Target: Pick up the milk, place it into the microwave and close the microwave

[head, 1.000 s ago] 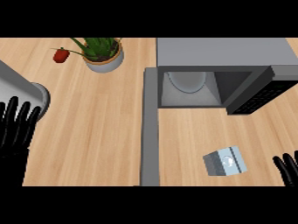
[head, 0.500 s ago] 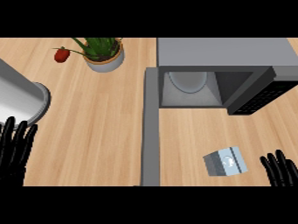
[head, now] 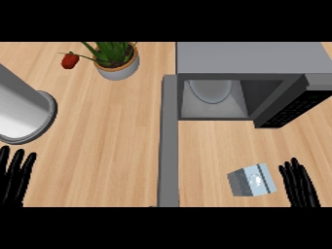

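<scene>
Milk carton (head: pixel 251 181) lies just beside my right hand (head: pixel 300 184), fingers straight and holding nothing, placed for a side grasp; microwave (head: pixel 249 80) stands open beyond.

- The left hand (head: pixel 7 177) shows at the lower left edge of the head view, fingers straight and spread, pointing up the view, drawing back toward the lower edge.
- The right hand (head: pixel 298 184) shows at the lower right edge, fingers straight and close together, pointing up the view.
</scene>
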{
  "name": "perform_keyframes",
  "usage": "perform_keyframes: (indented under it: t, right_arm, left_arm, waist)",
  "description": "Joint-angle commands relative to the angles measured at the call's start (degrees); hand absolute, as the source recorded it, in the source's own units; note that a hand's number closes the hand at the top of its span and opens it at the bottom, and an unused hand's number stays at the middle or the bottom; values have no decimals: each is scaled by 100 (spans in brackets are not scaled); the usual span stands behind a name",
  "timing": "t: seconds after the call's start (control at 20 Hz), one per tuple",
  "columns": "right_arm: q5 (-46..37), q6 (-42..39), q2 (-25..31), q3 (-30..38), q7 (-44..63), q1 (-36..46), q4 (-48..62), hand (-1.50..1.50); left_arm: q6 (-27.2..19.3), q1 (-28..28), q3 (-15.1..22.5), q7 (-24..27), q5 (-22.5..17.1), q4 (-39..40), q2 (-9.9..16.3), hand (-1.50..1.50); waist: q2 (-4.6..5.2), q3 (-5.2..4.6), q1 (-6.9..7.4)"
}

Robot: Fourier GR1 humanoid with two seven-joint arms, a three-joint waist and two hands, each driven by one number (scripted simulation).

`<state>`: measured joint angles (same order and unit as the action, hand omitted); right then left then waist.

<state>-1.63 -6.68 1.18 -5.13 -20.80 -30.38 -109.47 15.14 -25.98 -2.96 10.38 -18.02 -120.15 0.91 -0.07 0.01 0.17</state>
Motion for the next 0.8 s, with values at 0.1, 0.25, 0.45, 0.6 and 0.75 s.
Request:
perform_keyframes:
  t: [0.1,0.25,0.45,0.6,0.75]
  right_arm:
    - [-180,394,-114,220,-903,449,1540,-150]
    - [-145,321,73,509,-1180,632,1956,-150]
    - [-15,243,149,796,-1687,925,2701,-150]
    - [-176,286,195,840,-1976,1287,3355,-150]
    - [-201,330,161,884,-2280,1457,3691,-150]
  left_arm:
    - [173,-289,119,177,54,34,-85,-150]
    - [259,-26,-149,215,-70,312,-13,-150]
    - [299,-553,233,697,226,281,-86,-150]
    - [342,-724,216,517,86,-110,-88,-150]
    - [532,-744,-199,323,-347,-165,113,-150]
  waist:
    - [4,2,3]
    - [5,0,-9]
    - [1,0,3]
    - [2,1,13]
    - [2,0,8]
